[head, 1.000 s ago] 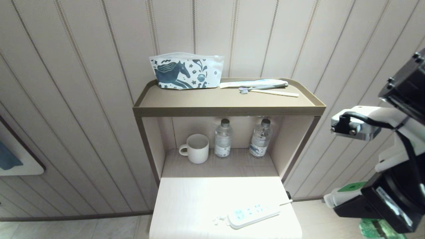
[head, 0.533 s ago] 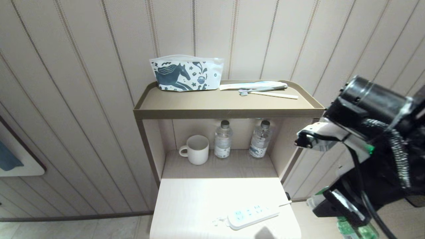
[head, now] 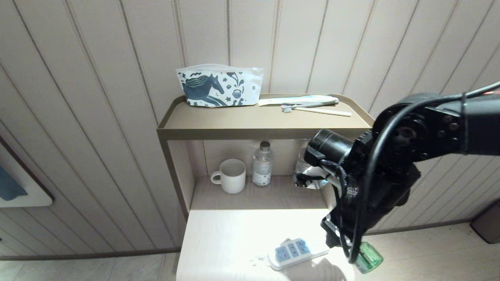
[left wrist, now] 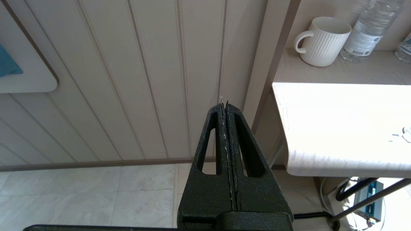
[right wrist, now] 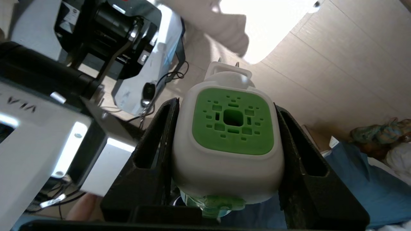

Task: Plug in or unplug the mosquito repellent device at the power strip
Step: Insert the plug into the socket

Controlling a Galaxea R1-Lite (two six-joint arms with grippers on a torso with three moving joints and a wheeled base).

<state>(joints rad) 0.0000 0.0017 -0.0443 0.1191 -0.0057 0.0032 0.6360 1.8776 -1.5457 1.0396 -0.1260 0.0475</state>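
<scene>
The mosquito repellent device (right wrist: 232, 122), a white head with a green vented face, sits between the fingers of my right gripper (right wrist: 224, 106), which is shut on its sides. Its plug prongs (right wrist: 228, 62) point away from the wrist. In the head view only its green bottle (head: 367, 262) shows, below the black right arm, just off the table's right edge. The power strip (head: 291, 253) lies flat at the table's front right, left of the bottle, its sockets bare. My left gripper (left wrist: 224, 104) hangs shut and holds nothing, beside the table's left edge above the floor.
A white mug (head: 232, 175) and a water bottle (head: 262, 164) stand in the niche behind the table (head: 234, 242); a second bottle (head: 300, 166) is partly hidden by my arm. A horse-print pouch (head: 218, 86) and toothbrushes (head: 312, 105) lie on the top shelf (head: 269, 121).
My right arm has swung left from the picture's right side to the table's right edge, carrying the device closer to the power strip. The left arm has not moved.
</scene>
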